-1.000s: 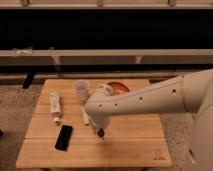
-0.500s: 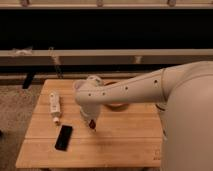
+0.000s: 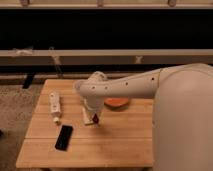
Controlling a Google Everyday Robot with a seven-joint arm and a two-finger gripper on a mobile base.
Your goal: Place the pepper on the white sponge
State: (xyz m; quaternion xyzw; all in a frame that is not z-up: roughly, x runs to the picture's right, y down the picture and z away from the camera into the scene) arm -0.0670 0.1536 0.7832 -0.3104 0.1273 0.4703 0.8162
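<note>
On the wooden table [image 3: 125, 142], one black phone [image 3: 63, 137] lies flat at the near left. Just beyond it, near the table's middle, the gripper [image 3: 93, 119] points down close over the wood, its jaws clamped on one small dark red pepper [image 3: 95, 118] that shows at its tip. Left of the gripper lies one white bottle [image 3: 55, 106], apart from the phone. Farther right sits one orange bowl [image 3: 117, 103], partly hidden by the pale arm [image 3: 130, 87] that reaches in from the right.
</note>
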